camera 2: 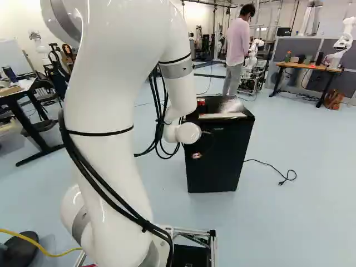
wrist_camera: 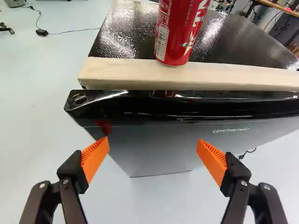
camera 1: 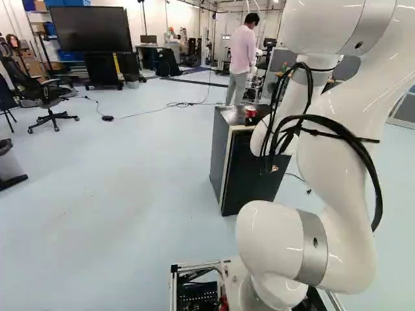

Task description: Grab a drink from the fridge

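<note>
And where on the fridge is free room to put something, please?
The fridge top is bare on both sides of the red can, more so to its right in the right base view; so is the pale front strip beside it. It is crowded at the can's corner, with the gripper close in front.

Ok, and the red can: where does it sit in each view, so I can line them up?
Left base view: right of the middle, on the dark fridge, just left of the arm; red can.
Right base view: just right of the middle, at the fridge top's left end.
Wrist view: ahead of the open jaws, upright at the fridge top's front edge.
Shared landmark: the pale strip along that edge.
</note>
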